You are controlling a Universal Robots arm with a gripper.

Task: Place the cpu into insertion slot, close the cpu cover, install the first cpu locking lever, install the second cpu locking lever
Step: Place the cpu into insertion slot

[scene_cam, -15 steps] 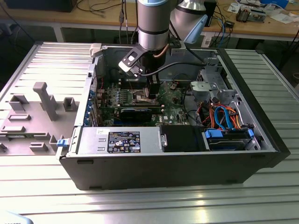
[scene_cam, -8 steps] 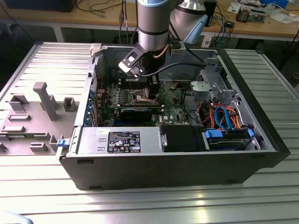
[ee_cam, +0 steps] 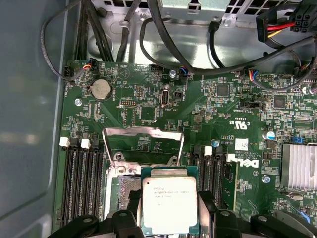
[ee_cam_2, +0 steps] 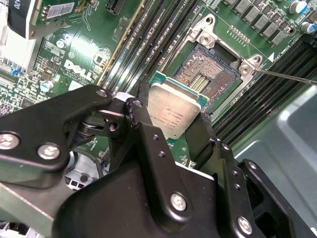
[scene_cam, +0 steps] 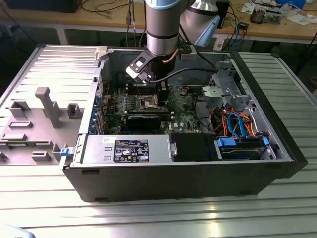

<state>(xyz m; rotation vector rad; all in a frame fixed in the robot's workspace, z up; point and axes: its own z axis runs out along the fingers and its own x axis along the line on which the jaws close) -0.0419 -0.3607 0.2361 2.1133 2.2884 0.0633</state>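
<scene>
Ribbed bench (scene_cam: 148, 218), open computer case (scene_cam: 173, 179) | we see gripper (ee_cam_2: 169, 120) clamping chip (ee_cam: 170, 204) by its edges, over bare socket (ee_cam_2: 210, 74) | cover (ee_cam: 143, 131) stands raised, leaving socket free for seating.

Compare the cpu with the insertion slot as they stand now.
Look: the cpu has a flat, dull silver top, while the insertion slot shows a dark centre inside a shiny metal rim. State: the cpu is clamped at its edges by the gripper, jaws part open, and is not seated; the insertion slot sits fixed in the green board, uncovered and empty. Both are square and look alike in footprint.
</scene>
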